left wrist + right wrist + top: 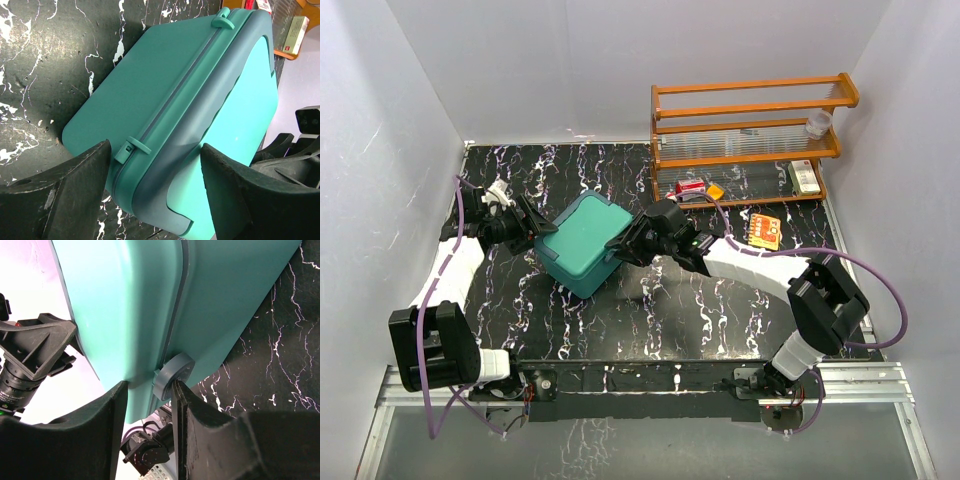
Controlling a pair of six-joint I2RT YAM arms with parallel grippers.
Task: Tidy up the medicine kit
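Observation:
The medicine kit (582, 243) is a teal box with its lid down, sitting mid-table at an angle between my two arms. My left gripper (533, 228) is at its left corner. In the left wrist view that corner of the kit (165, 85), with its hinge tab (132, 148), fills the wide gap of the left gripper (155, 147), one finger on the base side and one on the lid. My right gripper (625, 245) is at the kit's right side. In the right wrist view the gripper (150, 386) has closed in on a grey round latch (175, 374), one finger touching it.
An orange wooden rack (750, 130) stands at the back right, holding a red box (690, 187), a white-green box (805, 177) and a clear cup (818, 123). An orange packet (765, 231) lies on the table in front of it. White walls close in on both sides.

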